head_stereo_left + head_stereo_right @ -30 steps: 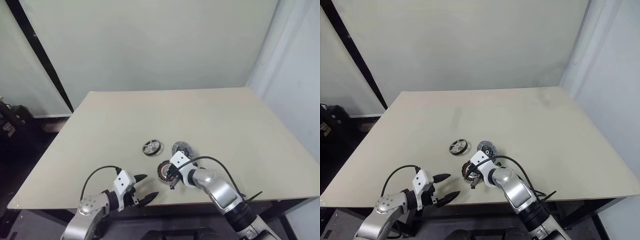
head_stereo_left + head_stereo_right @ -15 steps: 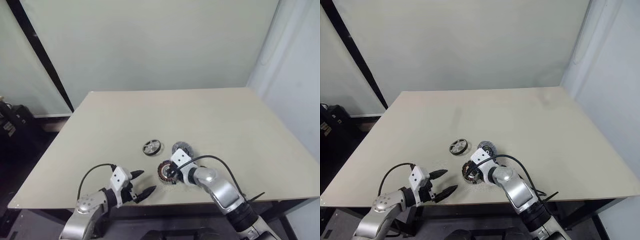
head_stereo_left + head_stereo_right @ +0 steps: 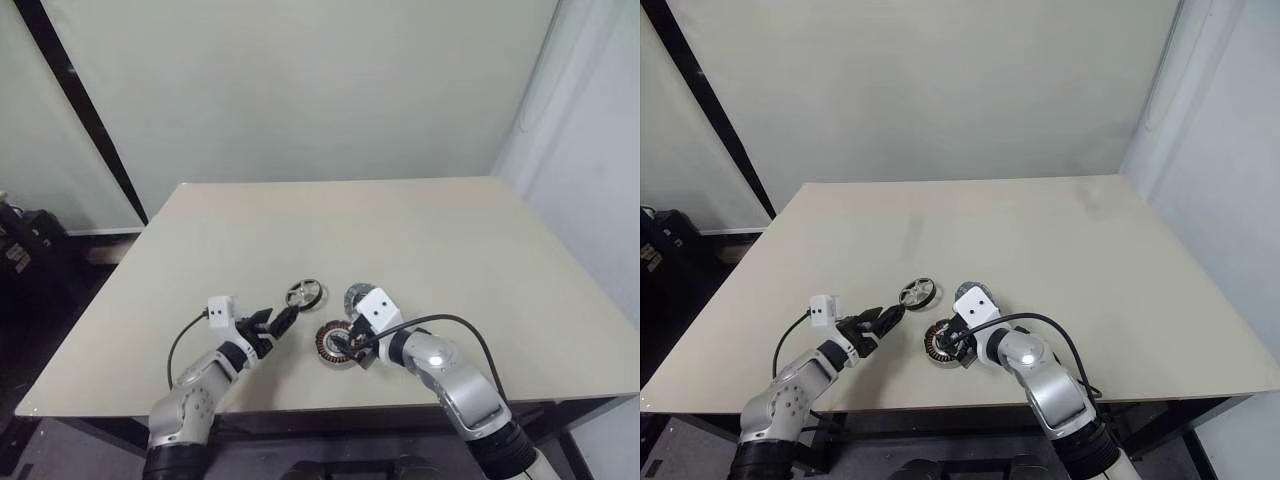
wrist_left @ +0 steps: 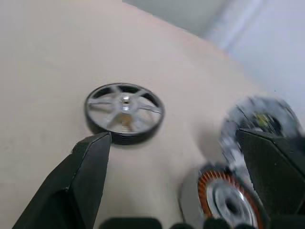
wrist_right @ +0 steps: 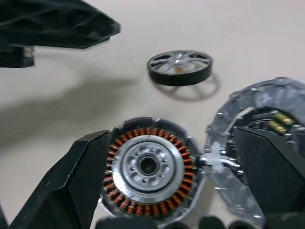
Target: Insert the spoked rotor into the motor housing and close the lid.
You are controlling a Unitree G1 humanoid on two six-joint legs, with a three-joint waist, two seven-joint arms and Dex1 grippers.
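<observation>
Housing (image 5: pixel 147 166): your landmark, flat on the table (image 3: pixel 450 250), open face up, windings showing

Rotor (image 3: pixel 304 293): flat, axle upright, just beyond the housing toward your left

Lid (image 5: pixel 267 124): touching the housing's right edge

Right gripper (image 5: pixel 171 181): jaws spread wide either side of the housing, empty; a second ago you had them shut there

Left gripper (image 4: pixel 176 171): wide open, empty, now advanced close beside the rotor

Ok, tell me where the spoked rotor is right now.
The spoked rotor lies flat on the table, near its front edge, just beyond the open left gripper and left of the lid.
</observation>
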